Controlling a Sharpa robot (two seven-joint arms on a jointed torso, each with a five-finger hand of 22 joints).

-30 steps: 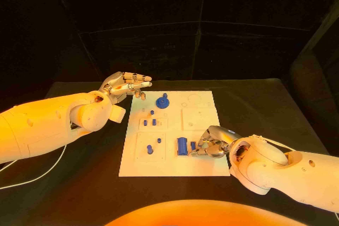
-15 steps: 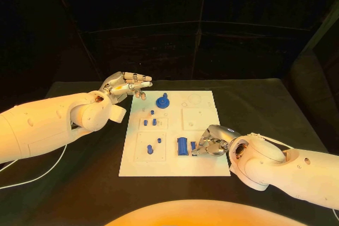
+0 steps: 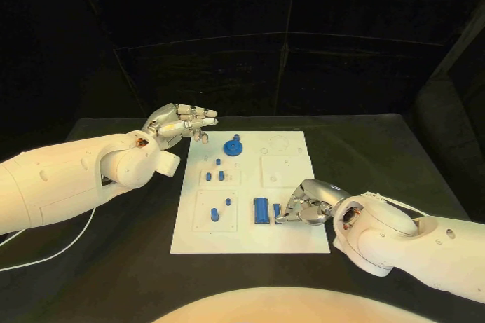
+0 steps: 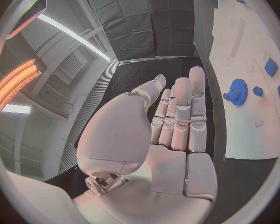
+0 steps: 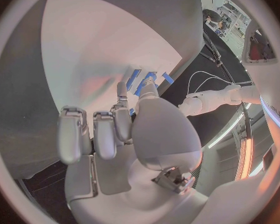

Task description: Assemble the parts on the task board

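The white task board (image 3: 253, 232) lies in the middle of the black table (image 3: 384, 148), its long side running from near to far. The right hand (image 3: 303, 205) hangs in the air above the board's near right part, fingers curled in over a small blue piece (image 3: 276, 211) just right of the upright blue block (image 3: 261, 209) — whether the fingertips actually grip anything I cannot tell, since the hand hides the contact. In the right wrist view the fingers (image 5: 105, 134) bend down toward the white board with blue parts (image 5: 146, 82) just beyond their tips.

The left hand (image 3: 180, 121) hangs in the air off the board's far left corner, holding nothing; its fingers lie side by side, nearly straight, the thumb apart — the left wrist view shows the same flat, empty palm (image 4: 168, 149). Near it, at the far end of the board, stands the blue gear (image 3: 233, 148) with its small knob. Two short blue pegs (image 3: 214, 175) stand side by side in the left middle recess, with a smaller one (image 3: 217, 160) just beyond them. Nearer, another small peg (image 3: 228, 201) and a slanted blue piece (image 3: 214, 214) sit in the near left recess.
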